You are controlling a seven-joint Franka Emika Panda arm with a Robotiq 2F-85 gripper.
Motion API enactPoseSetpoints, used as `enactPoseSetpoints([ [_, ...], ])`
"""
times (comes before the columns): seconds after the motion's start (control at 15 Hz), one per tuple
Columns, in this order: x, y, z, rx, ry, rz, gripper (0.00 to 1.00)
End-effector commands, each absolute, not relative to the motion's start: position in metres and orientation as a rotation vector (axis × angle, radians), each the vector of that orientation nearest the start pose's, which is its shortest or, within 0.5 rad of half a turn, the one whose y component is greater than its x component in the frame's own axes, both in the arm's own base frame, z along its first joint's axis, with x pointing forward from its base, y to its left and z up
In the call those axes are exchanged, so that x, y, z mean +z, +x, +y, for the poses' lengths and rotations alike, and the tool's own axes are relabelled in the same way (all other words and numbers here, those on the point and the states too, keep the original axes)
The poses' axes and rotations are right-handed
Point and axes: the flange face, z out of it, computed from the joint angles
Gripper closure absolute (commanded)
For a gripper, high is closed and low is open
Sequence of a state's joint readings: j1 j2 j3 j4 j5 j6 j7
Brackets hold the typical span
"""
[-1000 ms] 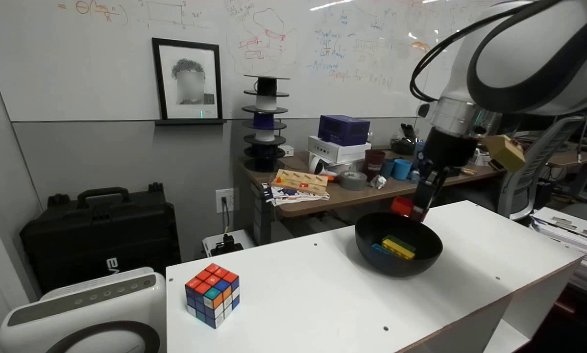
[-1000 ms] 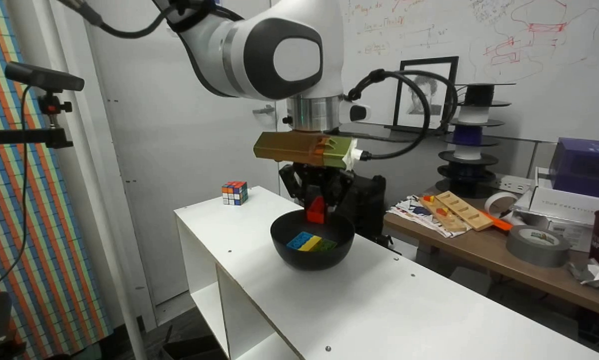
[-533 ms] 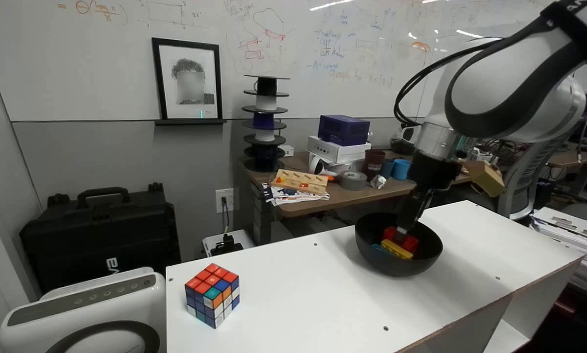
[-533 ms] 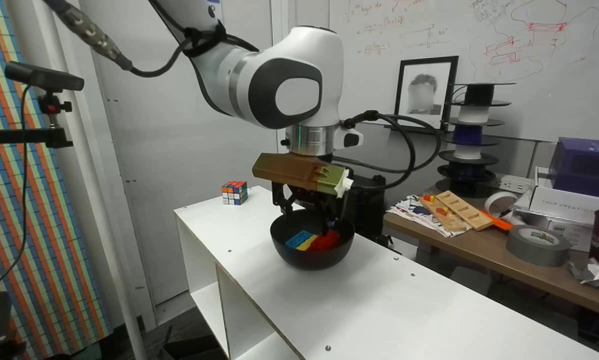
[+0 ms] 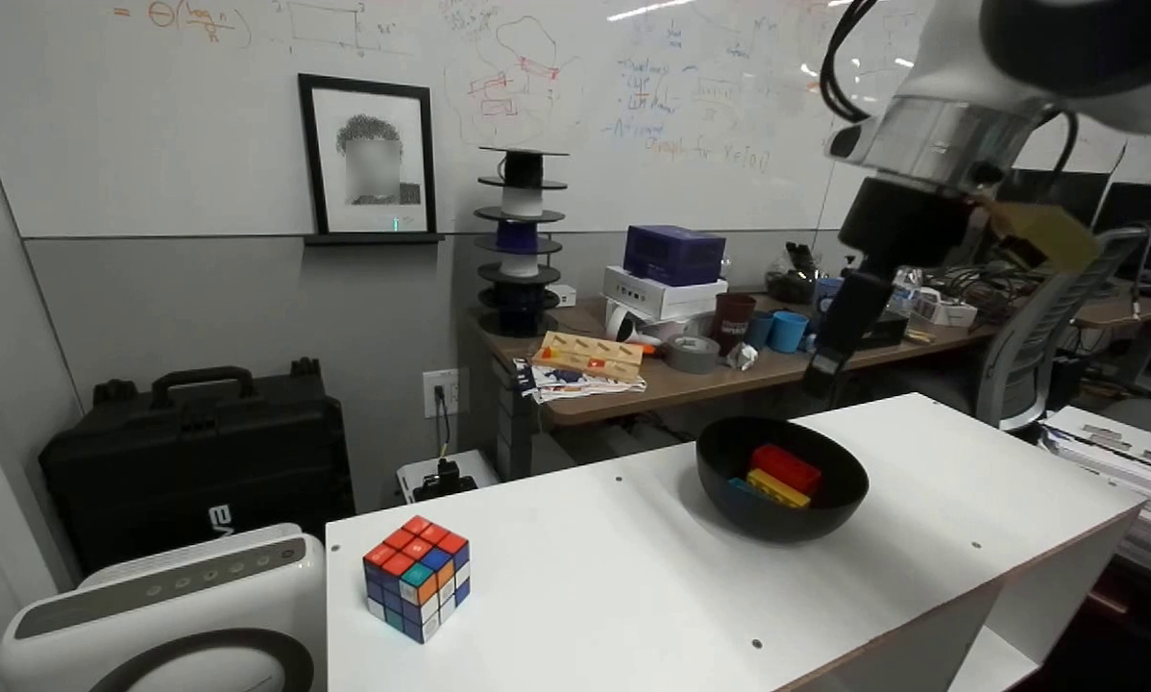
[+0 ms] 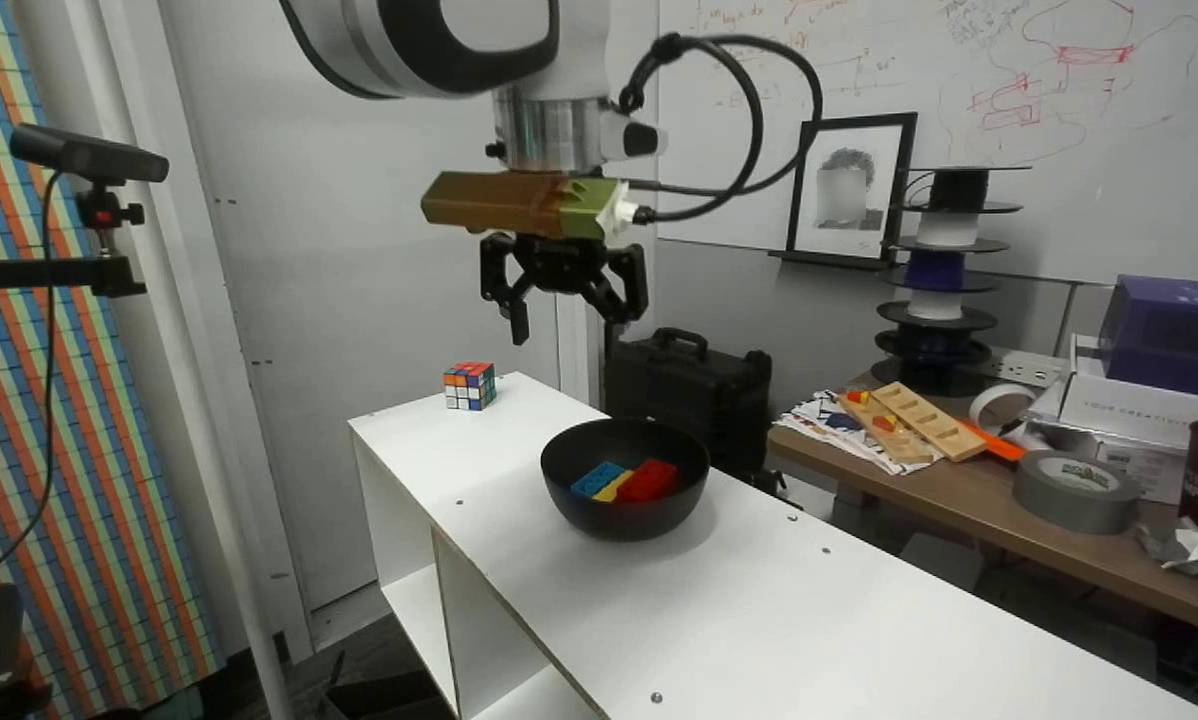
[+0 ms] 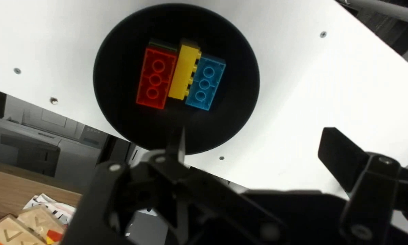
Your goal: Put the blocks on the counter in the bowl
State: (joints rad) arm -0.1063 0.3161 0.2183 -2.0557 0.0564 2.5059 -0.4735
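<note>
1. Black bowl (image 7: 221,127) sits on the white counter (image 7: 292,98)
2. Wrist view, inside the bowl: red block (image 7: 156,78) at nine o'clock, yellow block (image 7: 183,72) near centre, blue block (image 7: 205,82) at three, green block (image 7: 163,45) mostly hidden at eleven
3. Gripper (image 6: 566,335) hangs at the bowl's eleven o'clock in an exterior view, fingers (image 6: 519,320) spread wide

A robotics lab, it appears: beyond the gripper (image 5: 819,382), in an exterior view, are a whiteboard (image 5: 201,139) of formulas and sketches and a cluttered desk (image 5: 691,386) with stacked spools (image 5: 516,235).
</note>
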Motion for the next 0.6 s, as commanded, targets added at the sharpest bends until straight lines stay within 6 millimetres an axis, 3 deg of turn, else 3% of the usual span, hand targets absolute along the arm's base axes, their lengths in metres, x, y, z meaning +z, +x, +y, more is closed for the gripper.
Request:
enactPoseSetpoints([
  [0.0, 0.354, 0.544, 0.047, -0.214, -2.976, -0.632, 0.00],
  [0.33, 0.413, 0.480, -0.008, -0.162, -2.899, -0.489, 0.00],
  [0.4, 0.388, 0.513, 0.008, -0.144, -2.937, -0.507, 0.00],
  [0.53, 0.408, 0.493, -0.012, -0.144, -2.923, -0.476, 0.00],
])
